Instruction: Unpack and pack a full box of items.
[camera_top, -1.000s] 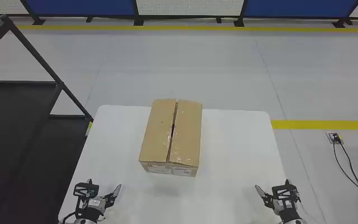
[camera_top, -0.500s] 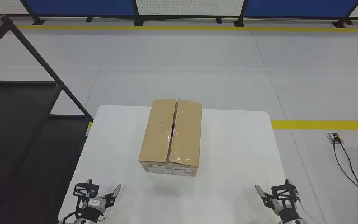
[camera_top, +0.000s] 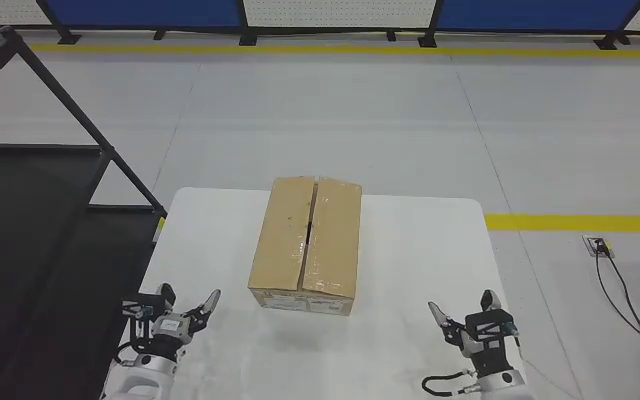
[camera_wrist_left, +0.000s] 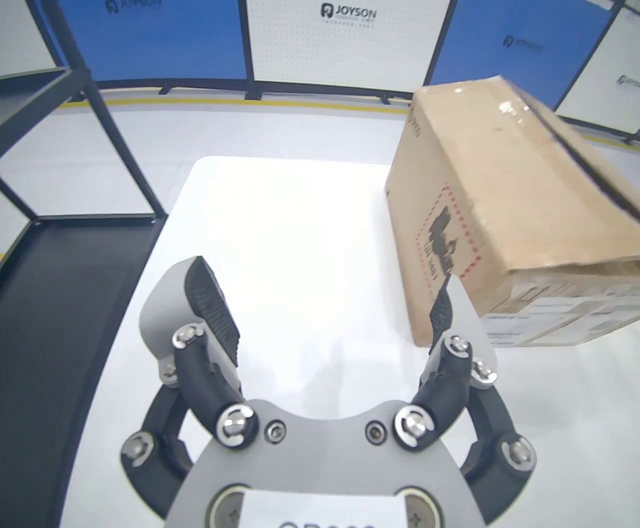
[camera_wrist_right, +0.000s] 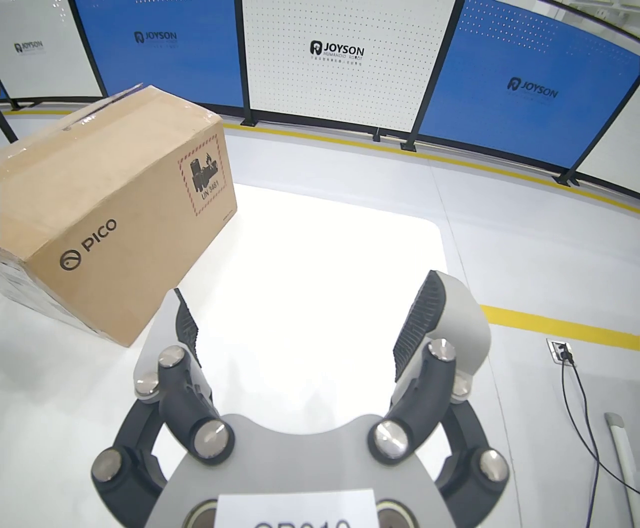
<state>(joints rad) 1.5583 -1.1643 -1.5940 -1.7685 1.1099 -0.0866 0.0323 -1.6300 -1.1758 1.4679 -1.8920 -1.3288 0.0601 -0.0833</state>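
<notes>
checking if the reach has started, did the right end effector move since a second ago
Yes. The right end effector advanced along the table toward the box.

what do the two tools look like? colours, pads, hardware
Left tool and right tool match: two light grey fingers with black ribbed pads, black curved links and silver screws, on a grey plate over a black ring. Each carries a white label at the base. A black cable loops by the right wrist.

A lab or test hall: blue and white partition panels (camera_wrist_right: 345, 65) fence a grey floor (camera_top: 330, 110) marked with yellow lines (camera_top: 560, 221); a black metal rack (camera_top: 50, 230) stands nearby.
</notes>
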